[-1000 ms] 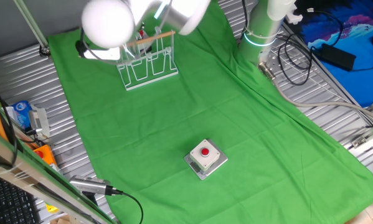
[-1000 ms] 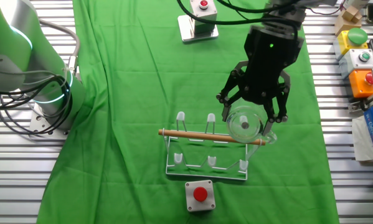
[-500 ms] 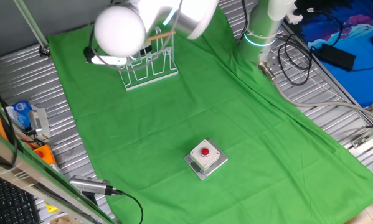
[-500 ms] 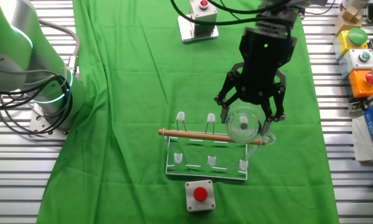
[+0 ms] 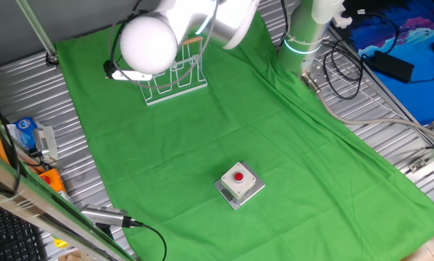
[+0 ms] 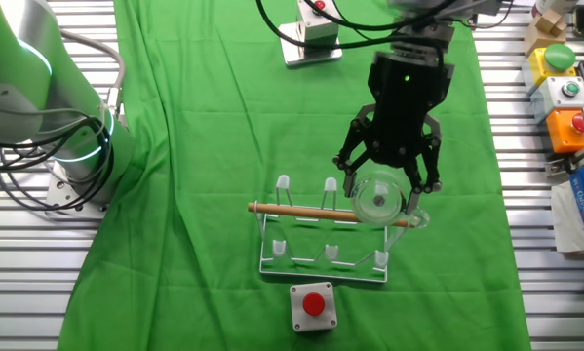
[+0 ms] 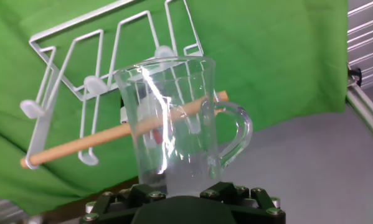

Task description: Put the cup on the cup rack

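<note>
The gripper [image 6: 393, 183] is closed around the cup [image 6: 380, 200], its black fingers [image 6: 354, 161] splayed down either side of the glass, holding it over the right end of the cup rack [image 6: 323, 237] — just above the wooden bar [image 6: 321, 214]. In the hand view the cup [image 7: 174, 124] fills the centre, handle to the right, rack prongs blurred behind its wall (only the gripper's base shows). From the first fixed camera the arm [image 5: 174, 30] hides cup and gripper; only part of the rack [image 5: 174, 82] shows.

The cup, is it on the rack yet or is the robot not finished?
Not finished. Done: the gripper has picked up the cup. In hand: it holds the cup right at the cup rack, near the wooden bar. Left: slipping the cup onto a prong and letting go.
</note>
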Tool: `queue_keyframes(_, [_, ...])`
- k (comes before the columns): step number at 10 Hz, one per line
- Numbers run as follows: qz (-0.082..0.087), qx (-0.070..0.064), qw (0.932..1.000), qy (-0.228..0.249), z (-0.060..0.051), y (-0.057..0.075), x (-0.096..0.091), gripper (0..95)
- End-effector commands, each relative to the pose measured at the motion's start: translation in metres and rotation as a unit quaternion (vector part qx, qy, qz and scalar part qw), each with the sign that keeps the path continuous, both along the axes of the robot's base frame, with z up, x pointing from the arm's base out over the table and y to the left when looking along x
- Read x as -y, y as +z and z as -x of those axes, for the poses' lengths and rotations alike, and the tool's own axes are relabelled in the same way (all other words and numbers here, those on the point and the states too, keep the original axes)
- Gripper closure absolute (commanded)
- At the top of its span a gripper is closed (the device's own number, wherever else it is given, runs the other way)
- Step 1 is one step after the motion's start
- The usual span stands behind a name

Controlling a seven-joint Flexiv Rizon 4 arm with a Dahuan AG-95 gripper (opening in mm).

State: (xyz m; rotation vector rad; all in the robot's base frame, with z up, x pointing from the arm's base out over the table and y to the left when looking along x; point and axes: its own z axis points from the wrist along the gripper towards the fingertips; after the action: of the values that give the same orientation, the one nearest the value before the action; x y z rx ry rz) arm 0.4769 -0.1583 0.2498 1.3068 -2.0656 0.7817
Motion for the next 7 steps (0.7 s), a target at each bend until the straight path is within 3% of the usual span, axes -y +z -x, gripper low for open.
queue_keyframes(1, [0.001, 0.0, 1.0, 0.0, -0.001, -0.003, -0.001, 95.0])
queue_keyframes(7, [0.001, 0.013, 0.9999, -0.003, -0.002, -0.018, -0.004, 95.0])
